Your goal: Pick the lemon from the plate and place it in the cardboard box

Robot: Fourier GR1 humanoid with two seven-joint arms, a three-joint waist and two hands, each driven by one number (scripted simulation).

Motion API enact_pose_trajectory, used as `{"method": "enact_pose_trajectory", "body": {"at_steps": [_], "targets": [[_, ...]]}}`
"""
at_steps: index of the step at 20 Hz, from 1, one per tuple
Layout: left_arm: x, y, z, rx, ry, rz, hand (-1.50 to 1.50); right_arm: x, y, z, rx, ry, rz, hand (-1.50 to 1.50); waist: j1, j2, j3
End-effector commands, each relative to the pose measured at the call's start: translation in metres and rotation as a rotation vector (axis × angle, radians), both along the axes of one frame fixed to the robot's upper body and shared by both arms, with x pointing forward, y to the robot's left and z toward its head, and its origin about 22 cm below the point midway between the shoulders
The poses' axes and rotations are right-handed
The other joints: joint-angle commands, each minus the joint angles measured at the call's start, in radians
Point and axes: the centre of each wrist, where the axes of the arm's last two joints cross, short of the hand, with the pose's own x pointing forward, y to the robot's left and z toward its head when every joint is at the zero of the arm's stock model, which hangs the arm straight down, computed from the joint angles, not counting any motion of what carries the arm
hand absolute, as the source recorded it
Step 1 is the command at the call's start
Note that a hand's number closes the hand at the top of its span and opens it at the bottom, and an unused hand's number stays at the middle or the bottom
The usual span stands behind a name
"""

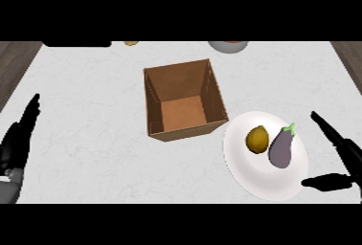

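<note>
Lemon sits on the white plate, on that plate's left half, and you will see an eggplant lying just beside it to the right, its green stem pointing toward the far side. The plate rests on the pale counter at the right, near side of the scene. The cardboard box stands open-topped just left of and beyond the plate; its near right corner comes close to the plate's rim, though you cannot tell from this steep angle whether the two touch. Nothing lies inside the box that you can see; its brown floor is bare. The right hand shows at the right edge, just beside the plate, with fingers held straight and spread wide and the thumb reaching in over the plate's near right rim; it holds nothing and is apart from the lemon. The left hand shows at the left edge, well apart from the box, fingers straight and pointing to the far side, holding nothing. At the far edge you can note a grey bowl-like object, a small orange item and a dark shape, each cut off by the view.
</note>
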Motion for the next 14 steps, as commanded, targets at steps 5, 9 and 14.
{"method": "enact_pose_trajectory", "body": {"at_steps": [5, 9, 14], "targets": [[0.005, 0.005, 0.008, 0.003, 0.013, -0.015, 0.00, 0.050, 0.022, 0.050, -0.274, 0.279, 0.061, -1.50, 0.011, 0.002, 0.001], [-0.001, -0.011, -0.015, -0.007, -0.001, -0.006, 0.00, 0.068, 0.065, 0.054, -0.269, 0.341, 0.100, -1.50, 0.002, 0.001, 0.001], [-0.004, 0.010, 0.001, -0.006, 0.000, -0.003, 0.00, 0.079, 0.070, 0.039, -0.319, 0.389, 0.083, -1.50, 0.000, 0.001, 0.002]]}}
